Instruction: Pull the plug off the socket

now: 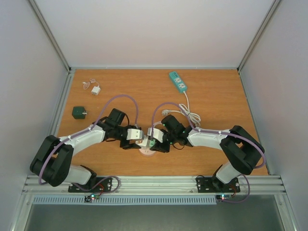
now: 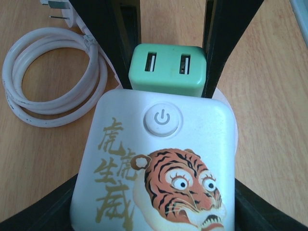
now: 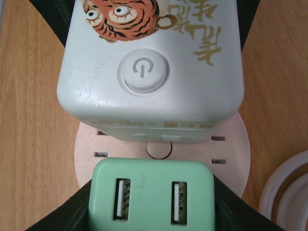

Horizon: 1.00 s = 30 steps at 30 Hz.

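A round pale pink socket (image 3: 232, 150) lies flat on the wooden table (image 1: 216, 96), between the two arms (image 1: 147, 153). Two things stand on it side by side. One is a mint-green plug (image 3: 151, 192) with two USB ports. The other is a white block (image 2: 159, 159) with a tiger picture and a power button. My right gripper (image 3: 151, 211) is shut on the green plug, its black fingers (image 2: 225, 38) pressed against both sides. My left gripper (image 2: 154, 204) is shut on the white tiger block. The prongs of both are hidden.
A coiled white cable (image 2: 48, 82) lies well to the back right of the socket and runs to a teal power strip (image 1: 177, 81) at the back. A small white charger (image 1: 95, 89) and a dark green cube plug (image 1: 78, 112) sit at the back left. Grey walls enclose the table.
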Each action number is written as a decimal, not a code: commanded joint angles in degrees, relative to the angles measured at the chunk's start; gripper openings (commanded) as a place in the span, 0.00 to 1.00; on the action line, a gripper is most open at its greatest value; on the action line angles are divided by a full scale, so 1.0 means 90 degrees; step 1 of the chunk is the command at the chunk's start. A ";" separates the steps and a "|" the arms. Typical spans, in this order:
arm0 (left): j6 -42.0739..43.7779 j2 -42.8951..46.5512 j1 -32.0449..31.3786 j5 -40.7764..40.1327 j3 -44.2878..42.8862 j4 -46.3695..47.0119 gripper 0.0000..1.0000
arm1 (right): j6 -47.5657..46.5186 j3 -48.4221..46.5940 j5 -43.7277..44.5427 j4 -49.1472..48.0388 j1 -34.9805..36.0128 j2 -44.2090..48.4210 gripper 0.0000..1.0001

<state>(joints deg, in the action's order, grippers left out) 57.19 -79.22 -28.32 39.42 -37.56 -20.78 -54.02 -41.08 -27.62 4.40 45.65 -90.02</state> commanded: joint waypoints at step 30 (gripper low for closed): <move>-0.0324 0.0874 0.0124 0.0994 0.0459 0.1260 0.30 | 0.0165 -0.0047 0.0643 0.0111 0.0023 -0.0562 0.08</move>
<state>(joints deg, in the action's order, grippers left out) 53.39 -76.93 -26.65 40.40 -35.48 -19.81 -53.84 -41.82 -27.99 2.87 45.95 -91.57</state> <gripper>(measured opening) 0.633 0.453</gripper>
